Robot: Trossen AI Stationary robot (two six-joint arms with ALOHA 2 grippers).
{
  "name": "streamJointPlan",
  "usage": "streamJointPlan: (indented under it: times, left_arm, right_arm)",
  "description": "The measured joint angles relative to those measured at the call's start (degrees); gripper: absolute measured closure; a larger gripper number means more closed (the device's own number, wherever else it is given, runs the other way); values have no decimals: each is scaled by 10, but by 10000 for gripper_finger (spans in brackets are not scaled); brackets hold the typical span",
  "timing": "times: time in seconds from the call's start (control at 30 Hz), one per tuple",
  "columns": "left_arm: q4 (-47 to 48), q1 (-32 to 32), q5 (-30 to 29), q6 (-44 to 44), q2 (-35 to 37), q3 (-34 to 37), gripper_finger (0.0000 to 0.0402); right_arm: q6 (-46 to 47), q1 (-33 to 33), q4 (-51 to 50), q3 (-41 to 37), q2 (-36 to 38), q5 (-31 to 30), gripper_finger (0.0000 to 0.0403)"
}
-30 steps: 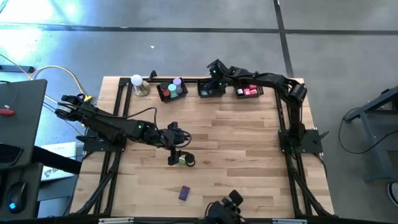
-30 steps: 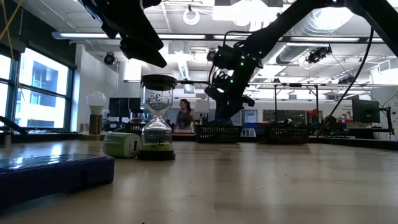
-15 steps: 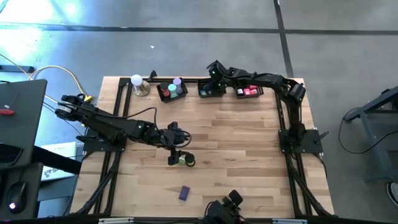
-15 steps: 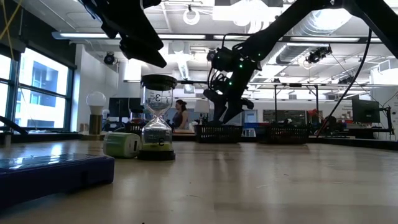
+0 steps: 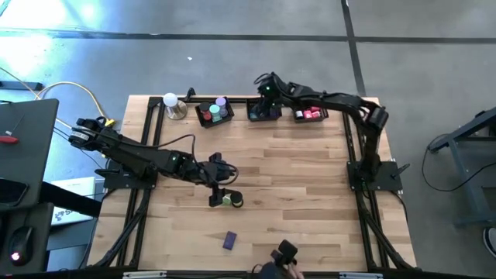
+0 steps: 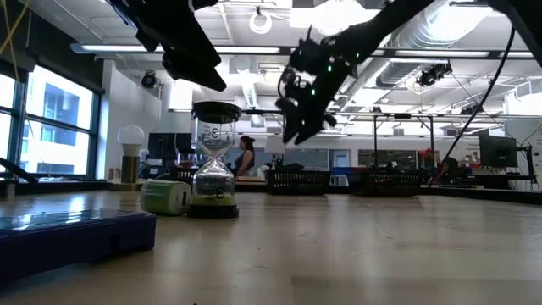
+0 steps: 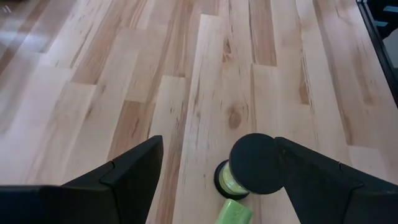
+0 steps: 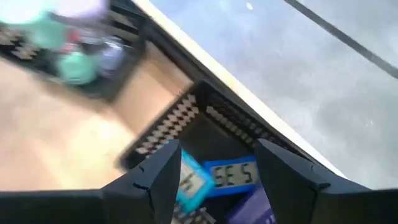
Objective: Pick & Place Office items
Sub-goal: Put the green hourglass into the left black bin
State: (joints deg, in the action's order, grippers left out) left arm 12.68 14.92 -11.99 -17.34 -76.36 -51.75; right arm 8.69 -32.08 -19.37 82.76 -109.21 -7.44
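Right gripper [image 5: 265, 87], fingers [image 8: 155, 180] spread and empty, is raised over the middle tray [image 5: 263, 111], one of three black trays along the table's [image 5: 310, 178] far edge. In the right wrist view two small digital clocks [image 8: 214, 177] and a purple block [image 8: 252, 208] lie in that tray below the fingers. The low view shows this gripper clear above the tray's rim, with open air between.

Relative to the middle tray: the tray with lilac and teal cylinders [image 5: 215, 110] sits just beside it on the left arm's side; the tray with pink/red blocks [image 5: 310, 114] sits just beside it on the other side. The white ball on a metal base [image 5: 172, 105] stands farther along the same edge, near the corner.

Left gripper [image 5: 218, 191], fingers [image 7: 124, 180] apart and holding nothing, hangs over the hourglass [image 7: 252, 165], well toward the near side from the middle tray. A green item [image 7: 233, 213] lies touching or just beside the hourglass base. A purple block [image 5: 229, 241] rests nearer the near edge. Bare wood lies open between the hourglass and the trays.
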Motion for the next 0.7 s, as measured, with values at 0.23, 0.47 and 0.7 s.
streamJointPlan:
  times: [0.23, 0.47, 0.7]
  left_arm:
    - [0, 0, 0, 45, 0, 0, 106]
    - [-3, 2, -1, 73, 9, 0, 106]
    - [-25, 3, 0, 75, 14, 0, 106]
  right_arm:
    - [-28, 64, -52, 1, 67, -16, 207]
    - [-17, 144, -183, 0, 96, -184, 207]
    - [52, 207, -257, 0, 98, -290, 207]
